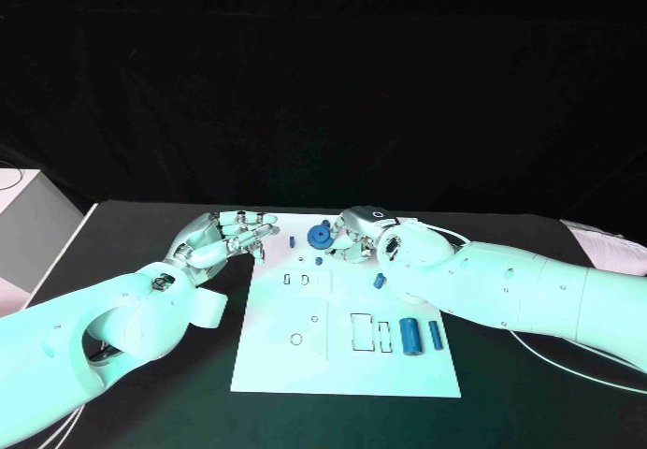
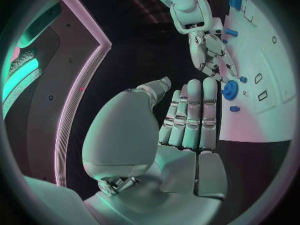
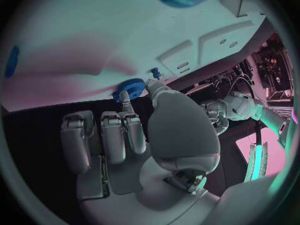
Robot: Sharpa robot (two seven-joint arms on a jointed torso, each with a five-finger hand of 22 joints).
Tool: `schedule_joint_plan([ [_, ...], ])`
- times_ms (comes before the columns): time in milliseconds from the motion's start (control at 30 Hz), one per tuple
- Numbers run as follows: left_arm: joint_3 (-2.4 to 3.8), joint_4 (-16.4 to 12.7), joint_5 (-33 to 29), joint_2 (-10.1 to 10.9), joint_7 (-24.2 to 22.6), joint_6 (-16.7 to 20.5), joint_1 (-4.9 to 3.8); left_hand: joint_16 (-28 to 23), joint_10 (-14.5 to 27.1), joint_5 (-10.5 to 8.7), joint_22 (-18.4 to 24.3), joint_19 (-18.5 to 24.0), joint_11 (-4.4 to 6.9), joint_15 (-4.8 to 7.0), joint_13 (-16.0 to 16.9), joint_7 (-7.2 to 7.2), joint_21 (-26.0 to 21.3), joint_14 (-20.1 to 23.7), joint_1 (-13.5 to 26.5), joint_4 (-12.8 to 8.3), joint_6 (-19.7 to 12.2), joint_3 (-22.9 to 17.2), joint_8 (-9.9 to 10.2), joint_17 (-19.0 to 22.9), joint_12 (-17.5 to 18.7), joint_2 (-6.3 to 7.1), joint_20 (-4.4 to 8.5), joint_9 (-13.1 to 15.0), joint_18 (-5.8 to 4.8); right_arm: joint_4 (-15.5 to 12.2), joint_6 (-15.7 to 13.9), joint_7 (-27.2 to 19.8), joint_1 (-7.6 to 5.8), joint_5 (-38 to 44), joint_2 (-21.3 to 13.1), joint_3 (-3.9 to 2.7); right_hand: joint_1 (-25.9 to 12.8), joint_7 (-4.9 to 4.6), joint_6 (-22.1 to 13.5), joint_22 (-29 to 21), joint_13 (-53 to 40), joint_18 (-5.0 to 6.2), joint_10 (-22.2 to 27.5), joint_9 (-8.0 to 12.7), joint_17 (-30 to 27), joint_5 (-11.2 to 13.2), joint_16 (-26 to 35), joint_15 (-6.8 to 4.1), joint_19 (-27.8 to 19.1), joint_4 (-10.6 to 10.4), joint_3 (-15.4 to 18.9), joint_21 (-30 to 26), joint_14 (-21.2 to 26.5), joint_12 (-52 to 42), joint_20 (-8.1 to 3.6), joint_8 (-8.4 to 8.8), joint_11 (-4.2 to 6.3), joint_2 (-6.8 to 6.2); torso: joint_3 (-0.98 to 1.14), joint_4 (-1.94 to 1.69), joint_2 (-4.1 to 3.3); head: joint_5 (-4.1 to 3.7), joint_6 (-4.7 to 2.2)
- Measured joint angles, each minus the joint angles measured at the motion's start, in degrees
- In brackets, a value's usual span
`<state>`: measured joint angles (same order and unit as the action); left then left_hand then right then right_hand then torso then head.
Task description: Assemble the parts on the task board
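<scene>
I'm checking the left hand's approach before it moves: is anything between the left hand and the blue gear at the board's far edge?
A small blue pin stands between them. The left hand is open, left of the blue gear, but the right hand is close beside that gear.

You have one task board (image 1: 270, 369) on the bench (image 1: 135, 220). On or at it you can count six blue parts in the head view: one round gear-like disc (image 1: 318, 236) at the far edge, one thin upright pin (image 1: 293, 240) beside it, one small peg (image 1: 320, 261), one short piece (image 1: 381, 280) further in, and two cylinders (image 1: 409, 336) (image 1: 437, 336) lying side by side. Two hands are present: the left hand (image 1: 226, 238) and the right hand (image 1: 362, 234).
</scene>
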<state>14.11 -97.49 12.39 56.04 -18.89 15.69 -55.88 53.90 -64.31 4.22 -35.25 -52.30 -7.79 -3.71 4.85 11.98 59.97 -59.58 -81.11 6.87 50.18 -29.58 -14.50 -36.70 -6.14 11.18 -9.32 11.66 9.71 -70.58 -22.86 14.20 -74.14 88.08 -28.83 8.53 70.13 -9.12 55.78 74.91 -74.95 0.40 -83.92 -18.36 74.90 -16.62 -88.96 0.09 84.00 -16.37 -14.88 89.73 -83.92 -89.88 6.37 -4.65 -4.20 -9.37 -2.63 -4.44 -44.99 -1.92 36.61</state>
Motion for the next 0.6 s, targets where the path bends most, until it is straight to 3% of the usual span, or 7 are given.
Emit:
schedule_joint_plan([
  [300, 0.00, 0.0, 0.0, 0.0, 0.0, 0.0, 0.01, 0.0, 0.0, 0.00, 0.0, 0.0, 0.00, 0.00, 0.0, 0.00, 0.0, 0.0, 0.0, 0.0, 0.0, 0.0, 0.0, 0.0, 0.0, 0.00, 0.00, 0.0, 0.00, -0.6, -0.7, 0.2, 0.10, 0.0, -0.5, 0.09, 0.0, 0.12, 0.2, 0.0, 0.0, 0.00, 0.0, -0.1, 0.0, 0.0, 0.0, 0.00, 0.0, 0.0, 0.0, 0.0, 0.0, 0.0, 0.00, -0.01, 0.00, 0.00, 0.05, -0.03, 0.00, -0.10, -0.10],
  [600, 0.00, 0.1, 0.0, 0.0, 0.0, 0.0, 0.06, 0.0, 0.0, 0.00, 0.0, 0.0, 0.00, 0.00, 0.0, 0.00, 0.0, 0.0, 0.0, 0.0, 0.0, 0.0, 0.0, 0.0, 0.0, 0.00, 0.00, 0.0, 0.00, -1.2, -5.1, 0.4, 0.26, 0.0, -1.0, 0.20, 0.1, -0.02, 0.4, 0.0, 0.0, 0.00, 0.0, -0.1, 0.0, 0.0, 0.0, 0.00, 0.0, 0.1, -0.1, 0.0, 0.0, 0.0, 0.00, -0.02, 0.00, -0.05, 0.04, -0.04, 0.00, -0.21, -0.25],
])
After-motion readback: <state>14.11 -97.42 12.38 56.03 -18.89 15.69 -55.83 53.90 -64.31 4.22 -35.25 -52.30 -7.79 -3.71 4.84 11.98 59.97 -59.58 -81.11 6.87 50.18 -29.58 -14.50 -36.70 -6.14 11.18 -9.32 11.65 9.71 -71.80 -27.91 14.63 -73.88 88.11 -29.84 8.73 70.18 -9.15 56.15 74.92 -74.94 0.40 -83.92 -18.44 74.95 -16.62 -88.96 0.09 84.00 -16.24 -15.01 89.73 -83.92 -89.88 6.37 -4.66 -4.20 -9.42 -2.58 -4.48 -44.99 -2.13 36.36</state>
